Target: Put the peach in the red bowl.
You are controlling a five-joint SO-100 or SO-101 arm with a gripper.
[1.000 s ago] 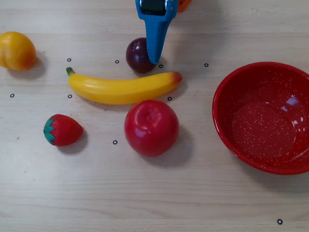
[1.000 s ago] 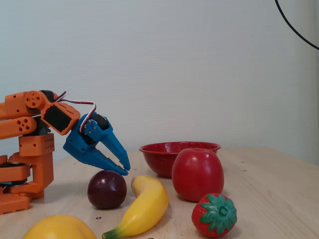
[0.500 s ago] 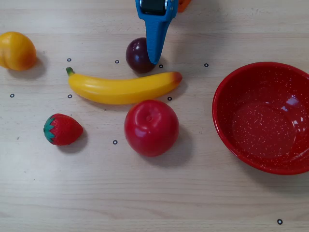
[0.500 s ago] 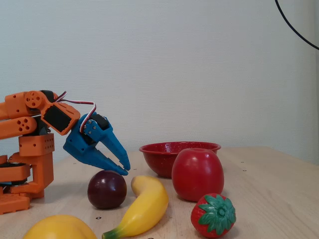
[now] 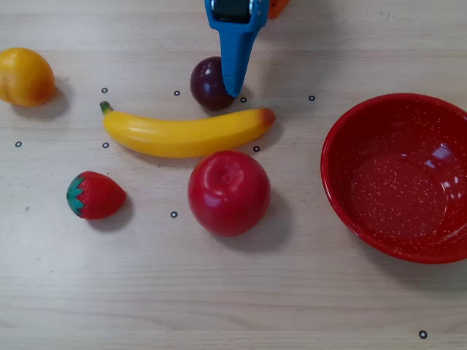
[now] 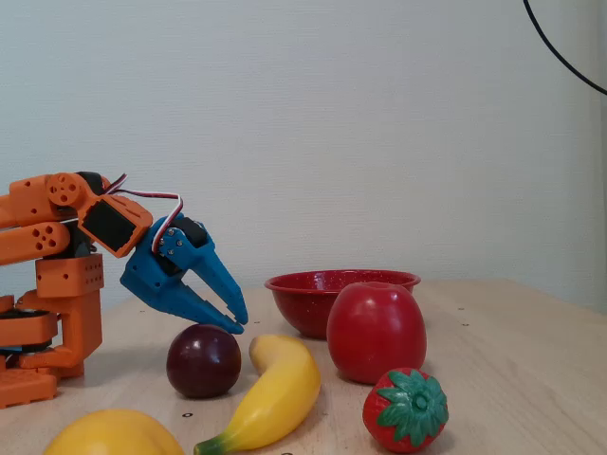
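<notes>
The peach, smooth and yellow-orange, lies at the far left of the table in the overhead view. In the fixed view it shows at the bottom left. The red bowl with white speckles stands empty at the right; in the fixed view it is behind the apple. My blue gripper hangs from the top edge, with its tips just over the right side of the dark plum. In the fixed view the gripper has its fingertips together and holds nothing. It is far from the peach.
A yellow banana lies across the middle, below the plum. A large red apple sits below the banana and a strawberry to the apple's left. The orange arm base stands at the left in the fixed view.
</notes>
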